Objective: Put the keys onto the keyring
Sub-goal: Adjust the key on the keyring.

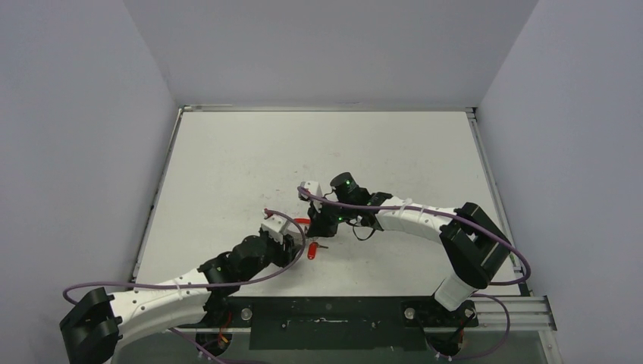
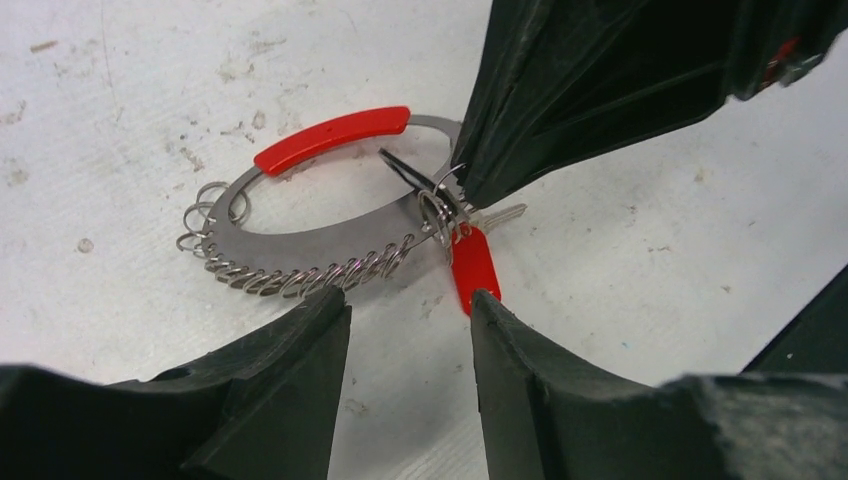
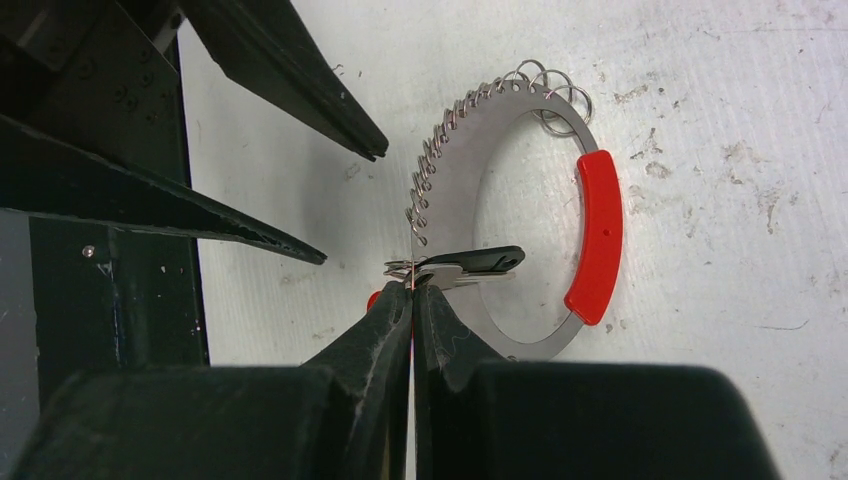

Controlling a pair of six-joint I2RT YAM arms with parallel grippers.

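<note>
- Left gripper [image 2: 408,302]: its 2 fingers stand partly apart with nothing between them, just short of the keyring's coil-strung edge.
- Keyring [image 2: 300,238]: it is held up off the white table [image 2: 120,100] between both grippers, with the red sleeve [image 2: 330,138] on the arc away from the left gripper.
- Right gripper [image 3: 412,292]: its fingers are pressed together, pinching the ring's band beside the dark-headed key [image 3: 480,261]; a red tag [image 2: 473,268] lies beside it.

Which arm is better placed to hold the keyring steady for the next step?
Right, probably: the left gripper is open and empty beside the keyring, while the right gripper is shut on the keyring.
</note>
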